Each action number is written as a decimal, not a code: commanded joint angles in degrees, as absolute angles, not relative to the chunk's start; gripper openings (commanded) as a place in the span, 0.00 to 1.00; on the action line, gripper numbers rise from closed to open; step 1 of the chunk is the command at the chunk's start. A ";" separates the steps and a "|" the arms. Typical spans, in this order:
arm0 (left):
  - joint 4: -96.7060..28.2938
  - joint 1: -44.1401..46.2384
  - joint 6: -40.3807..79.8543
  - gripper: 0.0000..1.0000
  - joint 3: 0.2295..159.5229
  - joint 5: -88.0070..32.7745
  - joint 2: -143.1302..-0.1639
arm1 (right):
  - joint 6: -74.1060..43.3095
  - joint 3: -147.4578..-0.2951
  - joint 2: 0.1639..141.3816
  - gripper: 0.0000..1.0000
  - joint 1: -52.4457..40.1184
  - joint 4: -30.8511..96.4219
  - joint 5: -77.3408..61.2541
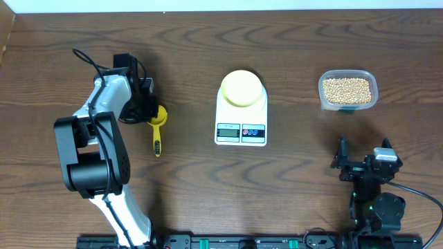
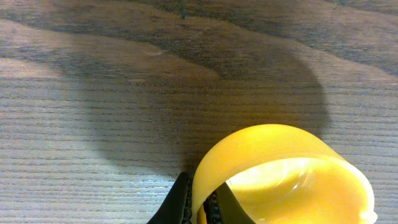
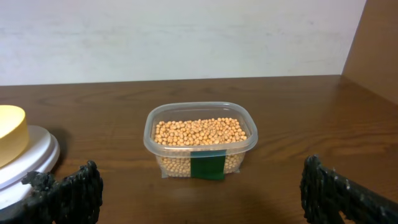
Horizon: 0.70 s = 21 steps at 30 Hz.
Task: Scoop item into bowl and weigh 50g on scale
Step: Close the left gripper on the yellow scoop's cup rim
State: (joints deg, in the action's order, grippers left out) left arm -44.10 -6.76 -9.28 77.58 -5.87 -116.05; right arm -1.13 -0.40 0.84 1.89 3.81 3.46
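The pale-yellow bowl (image 1: 241,88) sits on the white scale (image 1: 241,128) at the table's middle. The tan beans (image 1: 347,88) fill a clear plastic tub (image 1: 322,97) at the right. A yellow long-handled scoop (image 1: 158,131) lies left of the scale. My left gripper (image 1: 149,111) is shut on the rim of the scoop's cup (image 2: 280,174), with one finger on each side of the wall (image 2: 200,200). My right gripper (image 1: 363,158) is open and empty, a short way in front of the tub (image 3: 200,134). Its fingers (image 3: 200,186) are spread wide. The bowl (image 3: 9,140) shows at the left edge of the right wrist view.
The scale's platform (image 3: 37,155) is at the left edge of the right wrist view. A green label (image 3: 207,167) is on the tub's front. A white wall (image 3: 186,37) runs behind the table's far edge. Bare wood lies between the scale and the tub.
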 commanded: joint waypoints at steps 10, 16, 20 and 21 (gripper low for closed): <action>-44.62 -7.11 -9.82 0.08 77.08 -4.93 -116.81 | -2.11 -0.32 0.38 0.99 1.41 3.97 3.92; -44.62 -7.11 -9.85 0.08 77.08 -4.93 -116.81 | -2.11 -0.32 0.38 0.99 1.41 3.97 3.92; -44.84 -7.11 -9.82 0.08 77.08 -4.93 -116.81 | -2.11 -0.32 0.38 0.99 1.41 3.97 3.92; -45.01 -7.11 -9.82 0.08 77.08 -4.93 -116.81 | -2.11 -0.32 0.38 0.99 1.41 3.97 3.92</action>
State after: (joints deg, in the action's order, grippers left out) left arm -44.23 -6.76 -9.28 77.58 -5.87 -116.05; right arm -1.13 -0.40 0.84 1.89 3.79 3.46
